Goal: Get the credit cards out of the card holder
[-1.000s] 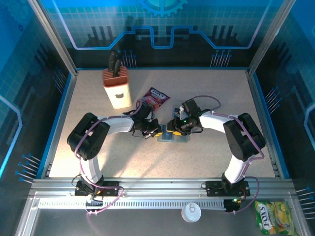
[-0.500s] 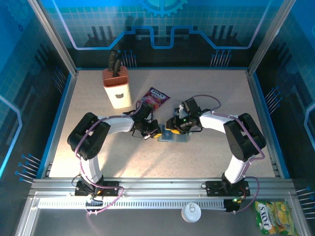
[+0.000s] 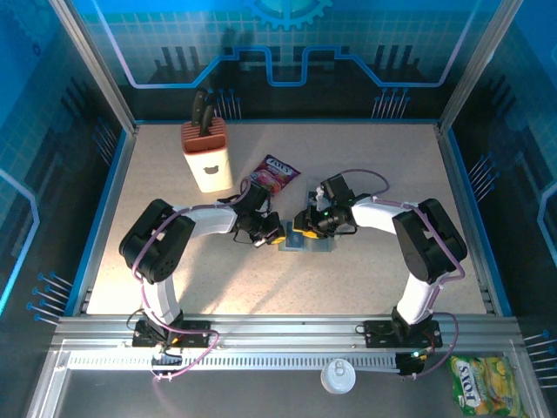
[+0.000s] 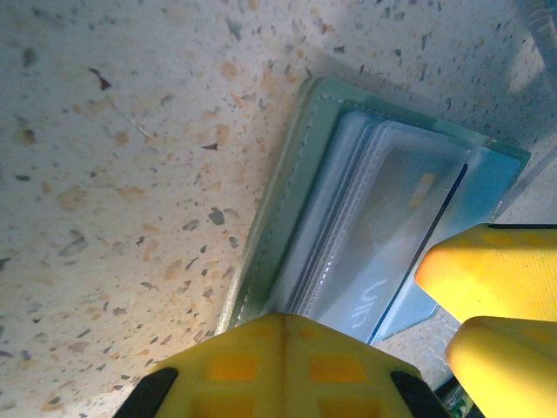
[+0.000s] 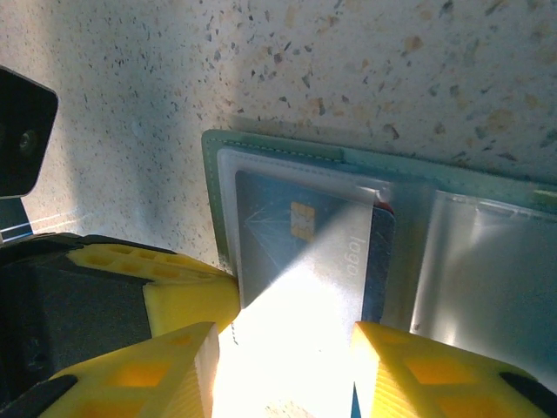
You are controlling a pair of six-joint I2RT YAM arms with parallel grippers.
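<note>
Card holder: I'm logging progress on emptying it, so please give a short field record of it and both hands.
card holder: open flat on the table, clear sleeves up
blue card: inside a sleeve, not yet out
left hand: shut, tip at the holder's edge
right hand: jaws apart, either side of the blue card's near end

In the top view, the card holder (image 3: 315, 246) is largely covered by the left gripper (image 3: 271, 233) and the right gripper (image 3: 305, 228), and its cards are too small to be told apart. In the right wrist view, the lower end of the blue card (image 5: 296, 235) is lost in glare, only part of its print can be read, and the card holder is cut off at the right edge.
</note>
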